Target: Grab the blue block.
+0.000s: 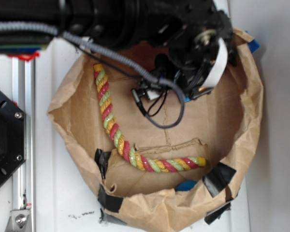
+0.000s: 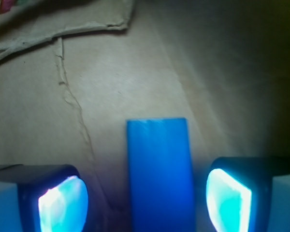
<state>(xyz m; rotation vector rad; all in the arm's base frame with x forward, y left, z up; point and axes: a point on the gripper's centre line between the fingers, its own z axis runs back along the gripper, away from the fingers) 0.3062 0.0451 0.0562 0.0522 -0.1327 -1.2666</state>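
Note:
The wrist view has the blue block (image 2: 158, 169), a flat smooth mid-blue slab, lying lengthwise on brown paper and running off the bottom edge. My gripper (image 2: 145, 203) is open and straddles it. The left pad (image 2: 63, 205) and the right pad (image 2: 229, 200) glow cyan, each with a gap of paper between it and the block. In the exterior view the gripper (image 1: 193, 82) hangs low over the upper right of the paper bag's floor, and the arm hides the block there.
A red, yellow and green striped rope (image 1: 108, 116) curves down the bag's left side and along its floor. The crumpled brown paper bag wall (image 1: 251, 111) rings the area. A small rounded blue lump (image 1: 186, 185) and black tape (image 1: 217, 178) sit by the front wall. A metal rail (image 1: 24, 135) stands left.

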